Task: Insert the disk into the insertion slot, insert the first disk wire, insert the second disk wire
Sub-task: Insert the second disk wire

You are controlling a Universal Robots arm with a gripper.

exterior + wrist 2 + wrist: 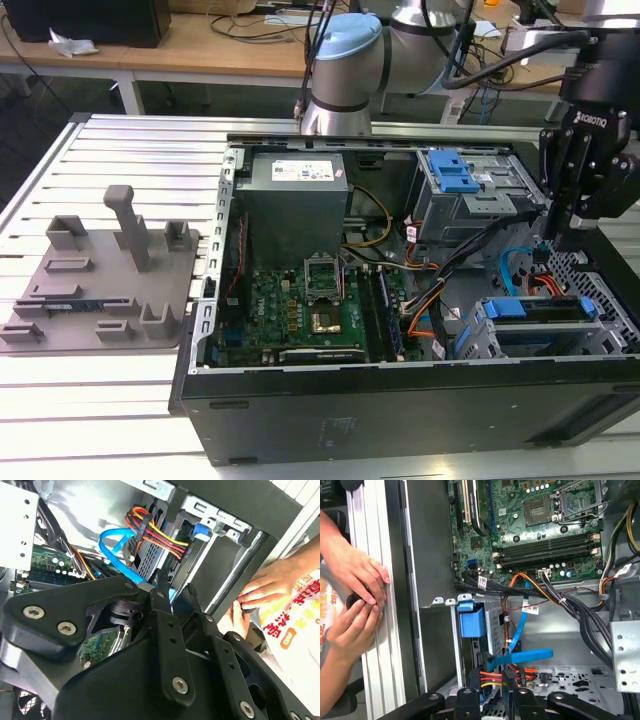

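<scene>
The disk (532, 309), in its blue carrier, lies inside the insertion slot (604, 338) at the case's corner on the exterior view's right. In the first wrist view the carrier's blue end (471, 622) sits in the perforated bay (495, 627). My gripper (551, 238) hangs just behind the disk's rear. Its jaws (175, 592) stand part open around the end of the flat blue disk wire (117, 550), which loops down from the board (520, 630). A red, orange and yellow disk wire (160, 535) runs past the same spot (492, 672).
A person's hands (355, 575) rest on the slatted table beside the case wall (265, 585). A taller cage with a blue latch (455, 175), the power supply (295, 200) and the motherboard (310, 310) occupy the case. A grey fixture plate (100, 280) lies on the exterior view's left.
</scene>
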